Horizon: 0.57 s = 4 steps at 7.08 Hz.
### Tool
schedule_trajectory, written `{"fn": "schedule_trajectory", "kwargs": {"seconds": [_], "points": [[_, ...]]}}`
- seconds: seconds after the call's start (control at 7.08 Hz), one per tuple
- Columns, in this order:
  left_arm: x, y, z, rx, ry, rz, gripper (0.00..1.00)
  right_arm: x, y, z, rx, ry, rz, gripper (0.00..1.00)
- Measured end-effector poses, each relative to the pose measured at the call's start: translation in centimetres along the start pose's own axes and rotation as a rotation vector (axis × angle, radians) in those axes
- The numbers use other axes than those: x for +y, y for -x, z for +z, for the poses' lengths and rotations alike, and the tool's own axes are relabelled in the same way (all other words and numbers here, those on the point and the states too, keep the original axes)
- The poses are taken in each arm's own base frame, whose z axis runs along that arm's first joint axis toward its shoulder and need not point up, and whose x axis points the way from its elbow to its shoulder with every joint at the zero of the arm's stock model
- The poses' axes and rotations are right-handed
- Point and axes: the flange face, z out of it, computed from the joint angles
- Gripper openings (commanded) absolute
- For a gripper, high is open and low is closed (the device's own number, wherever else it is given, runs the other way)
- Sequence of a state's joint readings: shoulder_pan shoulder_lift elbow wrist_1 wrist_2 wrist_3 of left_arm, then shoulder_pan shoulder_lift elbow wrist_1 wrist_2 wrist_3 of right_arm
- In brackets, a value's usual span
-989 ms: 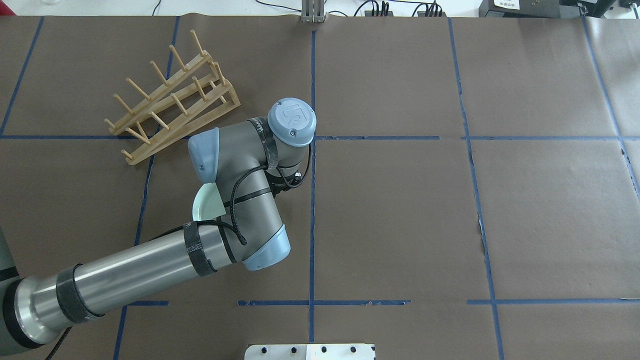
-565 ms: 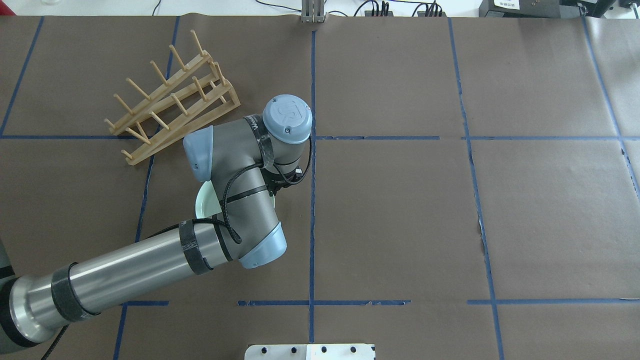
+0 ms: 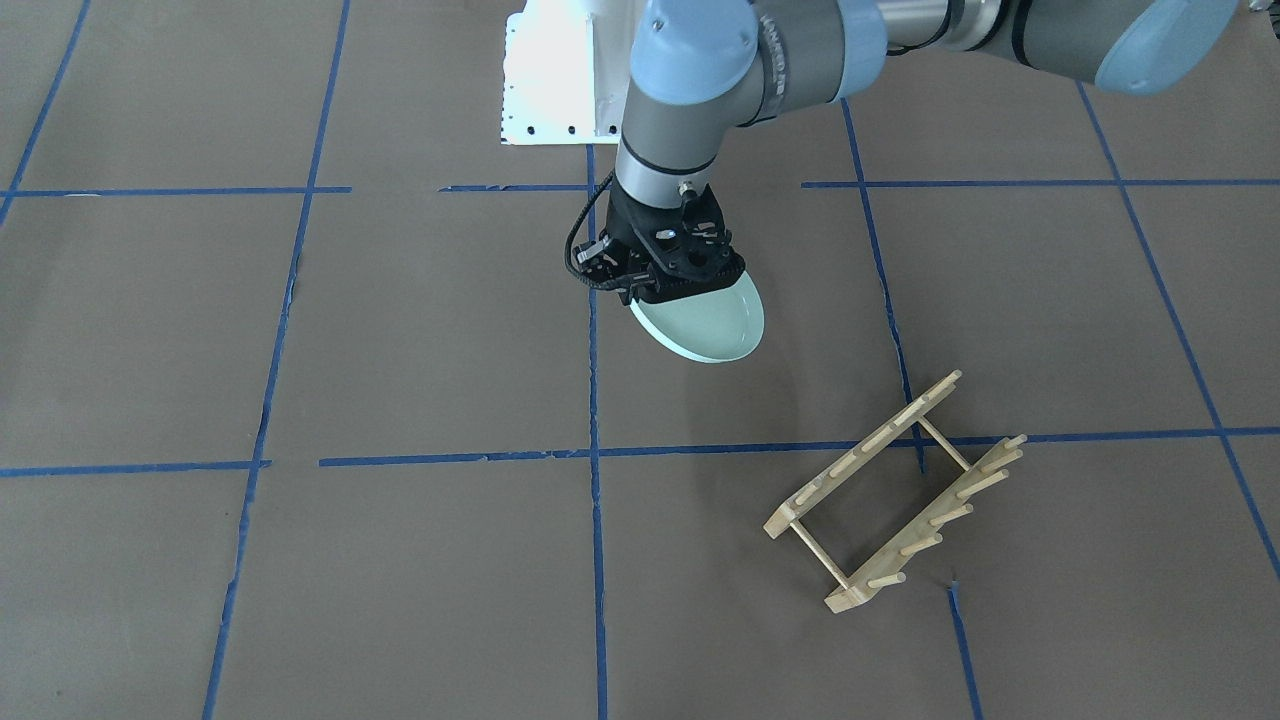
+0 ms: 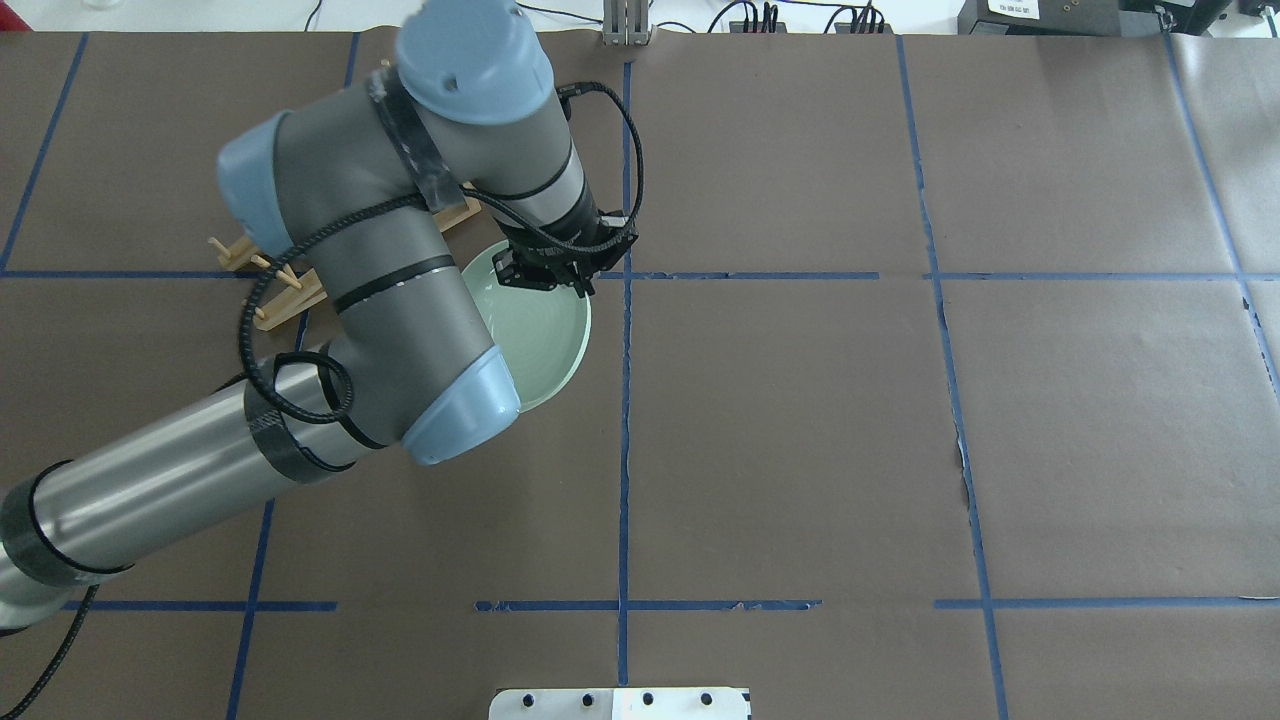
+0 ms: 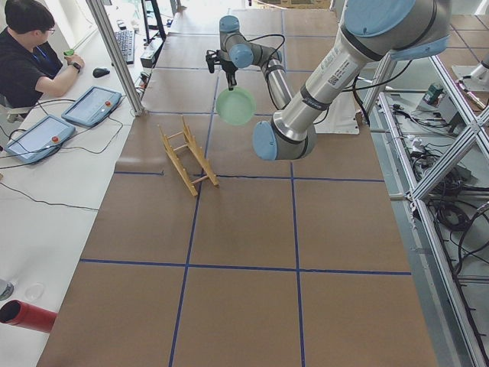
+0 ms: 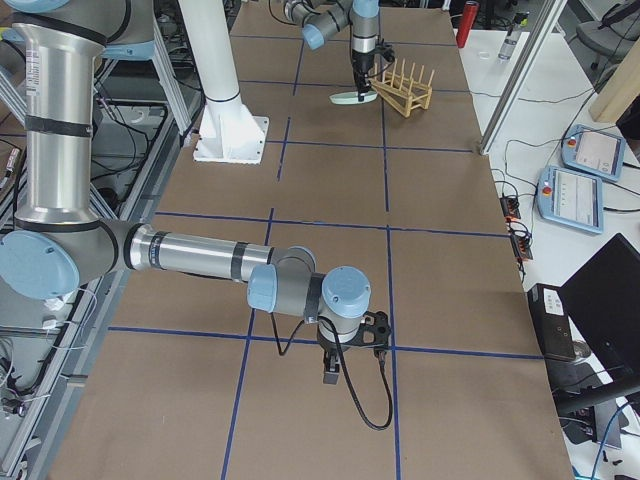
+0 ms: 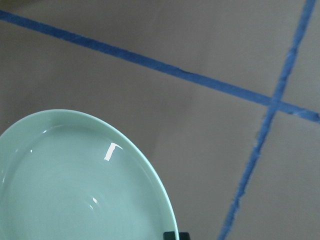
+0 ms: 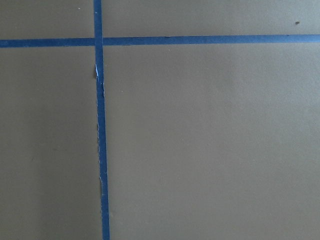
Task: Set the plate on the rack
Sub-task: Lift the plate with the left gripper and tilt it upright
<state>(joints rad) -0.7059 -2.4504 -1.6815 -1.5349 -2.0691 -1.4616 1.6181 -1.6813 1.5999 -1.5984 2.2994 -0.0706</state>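
My left gripper [image 3: 665,285] is shut on the rim of the pale mint-green plate [image 3: 705,325] and holds it tilted above the table. The overhead view shows the plate [image 4: 535,335] hanging below the gripper [image 4: 545,275], partly hidden by the arm. In the left wrist view the plate [image 7: 75,185] fills the lower left. The wooden rack [image 3: 890,495] stands apart from the plate, and in the overhead view the rack [image 4: 270,300] is mostly hidden behind the arm. My right gripper [image 6: 345,365] hangs low over the table far from both, and I cannot tell whether it is open or shut.
Brown paper with blue tape lines [image 3: 590,455] covers the table. The white robot base plate [image 3: 555,80] sits at the robot's edge. A person [image 5: 30,46] sits beyond the table's far side with tablets [image 5: 92,105] on a white bench.
My left arm has risen and swung away from the robot with the plate. The plate, earlier mostly hidden under the wrist, now shows hanging from the gripper.
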Motion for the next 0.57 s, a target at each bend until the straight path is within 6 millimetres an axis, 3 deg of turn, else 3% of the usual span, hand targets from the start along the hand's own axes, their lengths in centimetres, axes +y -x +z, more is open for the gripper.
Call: {"fn": "schedule_trajectory", "kwargs": {"seconds": [0.28, 0.57], "points": [[-3.7, 0.5, -8.9, 0.308, -0.049, 0.005, 0.00, 0.0, 0.0, 0.0, 0.000, 0.000, 0.000, 1.00], [-8.3, 5.5, -14.8, 0.557, -0.129, -0.025, 0.00, 0.0, 0.0, 0.0, 0.000, 0.000, 0.000, 1.00]]}}
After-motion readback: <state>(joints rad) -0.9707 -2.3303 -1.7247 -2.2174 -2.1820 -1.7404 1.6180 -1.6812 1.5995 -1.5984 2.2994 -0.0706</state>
